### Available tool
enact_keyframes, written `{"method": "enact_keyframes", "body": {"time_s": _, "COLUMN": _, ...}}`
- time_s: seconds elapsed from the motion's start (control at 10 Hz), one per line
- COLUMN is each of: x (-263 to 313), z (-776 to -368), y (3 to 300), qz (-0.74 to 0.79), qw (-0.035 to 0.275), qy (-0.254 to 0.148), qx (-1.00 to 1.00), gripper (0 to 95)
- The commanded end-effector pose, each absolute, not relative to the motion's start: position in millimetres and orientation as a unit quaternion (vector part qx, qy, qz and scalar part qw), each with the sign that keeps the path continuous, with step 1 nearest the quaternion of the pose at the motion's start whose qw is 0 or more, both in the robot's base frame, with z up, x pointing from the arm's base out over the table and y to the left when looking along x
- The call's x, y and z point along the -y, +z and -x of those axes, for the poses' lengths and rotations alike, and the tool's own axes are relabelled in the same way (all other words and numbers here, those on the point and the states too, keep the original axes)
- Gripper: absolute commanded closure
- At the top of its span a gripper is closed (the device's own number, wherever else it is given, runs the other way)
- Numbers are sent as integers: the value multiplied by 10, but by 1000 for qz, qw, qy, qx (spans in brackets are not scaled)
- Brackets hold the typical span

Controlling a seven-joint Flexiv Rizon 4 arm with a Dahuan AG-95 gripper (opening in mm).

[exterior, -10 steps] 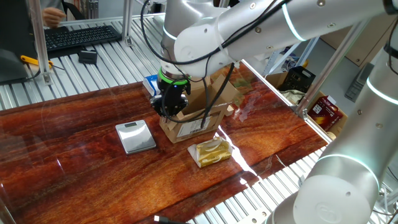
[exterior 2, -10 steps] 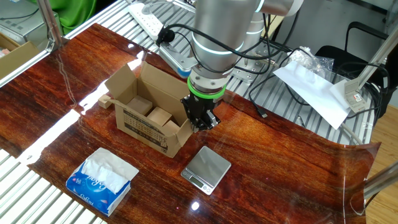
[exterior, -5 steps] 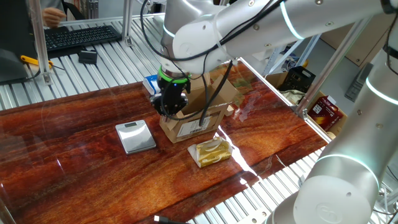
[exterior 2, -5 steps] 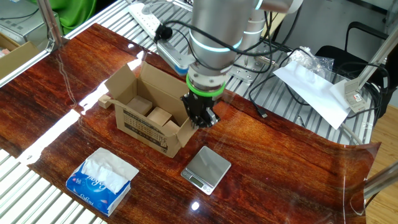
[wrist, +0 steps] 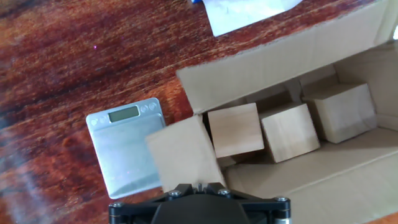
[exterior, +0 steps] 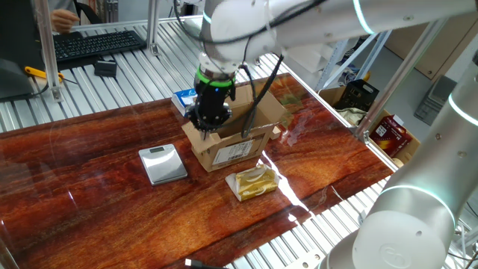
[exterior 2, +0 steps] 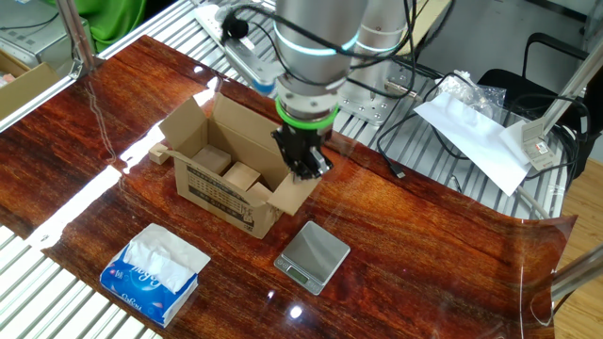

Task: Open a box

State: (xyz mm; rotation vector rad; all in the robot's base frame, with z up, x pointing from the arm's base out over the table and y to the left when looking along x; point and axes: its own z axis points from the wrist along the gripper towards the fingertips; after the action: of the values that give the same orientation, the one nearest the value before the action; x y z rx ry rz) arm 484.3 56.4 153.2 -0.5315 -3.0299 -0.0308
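Note:
The box is a brown carton with a white label, standing on the wooden table with its flaps up. It also shows in the other fixed view and the hand view, where three wooden blocks lie inside. My gripper is at the box's short end nearest the scale, shut on that end's small flap. In the other fixed view the gripper holds the flap bent outward. In the hand view the gripper is closed, with the flap running between the fingers.
A silver digital scale lies on the table beside the held end of the box. A gold foil pack lies in front of the box. A blue-and-white tissue packet lies beyond the box's long side.
My gripper has risen with the small flap in it. The flap is now lifted higher. The box has stayed in place.

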Motion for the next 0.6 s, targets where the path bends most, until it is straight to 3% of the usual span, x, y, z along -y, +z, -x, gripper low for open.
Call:
{"method": "enact_keyframes", "body": {"time_s": 0.1, "x": -531, "z": -4841, "y": 1645, "qz": 173, "qw": 38, "qy": -19, "qx": 984, "gripper": 950}}
{"method": "enact_keyframes", "body": {"time_s": 0.6, "x": -310, "z": -4908, "y": 1912, "qz": 144, "qw": 53, "qy": -25, "qx": 988, "gripper": 950}}
